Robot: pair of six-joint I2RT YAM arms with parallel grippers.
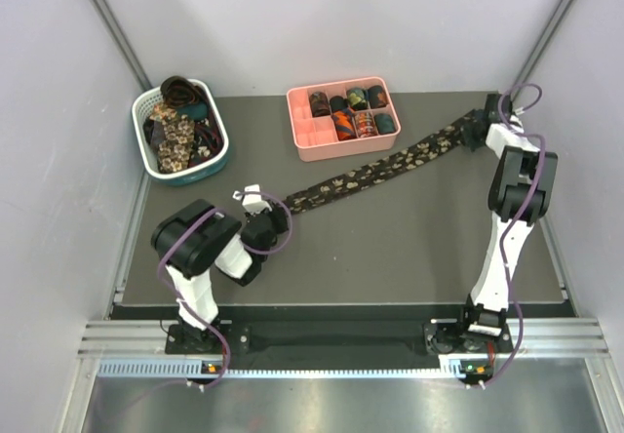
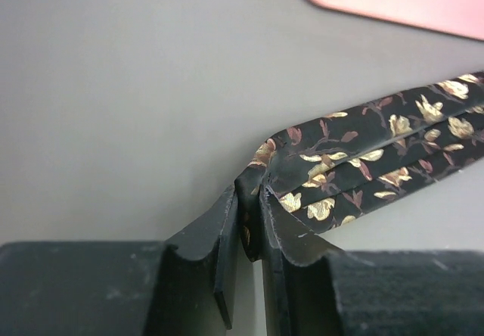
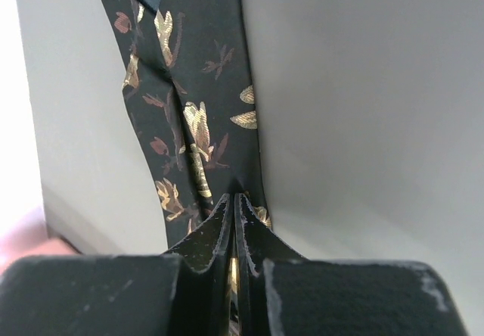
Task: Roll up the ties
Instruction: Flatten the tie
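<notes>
A long dark tie (image 1: 380, 172) with a beige floral print lies stretched diagonally across the dark table. My left gripper (image 1: 284, 209) holds its near-left end; in the left wrist view the jaws (image 2: 249, 194) pinch the folded tip of the tie (image 2: 363, 162). My right gripper (image 1: 475, 127) is shut on the far-right end, and in the right wrist view the tie (image 3: 189, 109) runs away from the closed fingertips (image 3: 233, 198). Several rolled ties (image 1: 356, 111) sit as coils in the pink tray. More loose ties (image 1: 175, 126) fill the basket.
The pink divided tray (image 1: 341, 150) stands at the back centre, its left compartments bare. A white-and-teal slotted basket (image 1: 223, 142) sits at the back left. Light walls enclose the table on three sides, and a metal rail runs along the near edge.
</notes>
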